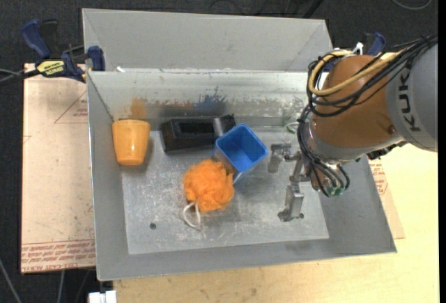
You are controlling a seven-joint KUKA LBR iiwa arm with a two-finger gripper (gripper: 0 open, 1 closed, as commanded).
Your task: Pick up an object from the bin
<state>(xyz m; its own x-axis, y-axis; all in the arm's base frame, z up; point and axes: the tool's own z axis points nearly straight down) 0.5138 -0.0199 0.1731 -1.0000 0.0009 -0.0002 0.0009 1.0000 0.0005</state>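
here the gripper (286,180) hangs with fingers spread and empty over bare floor in the right of the bin (230,235), the blue square cup (241,148) and orange mesh sponge (209,185) lying nearest, toward the view's left.

text: "KUK" | on: grey arm link (417,98) | elsewhere: nothing legible

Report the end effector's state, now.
End effector: open, nothing between its fingers, over the floor of the grey metal bin, right of the blue square plastic cup.
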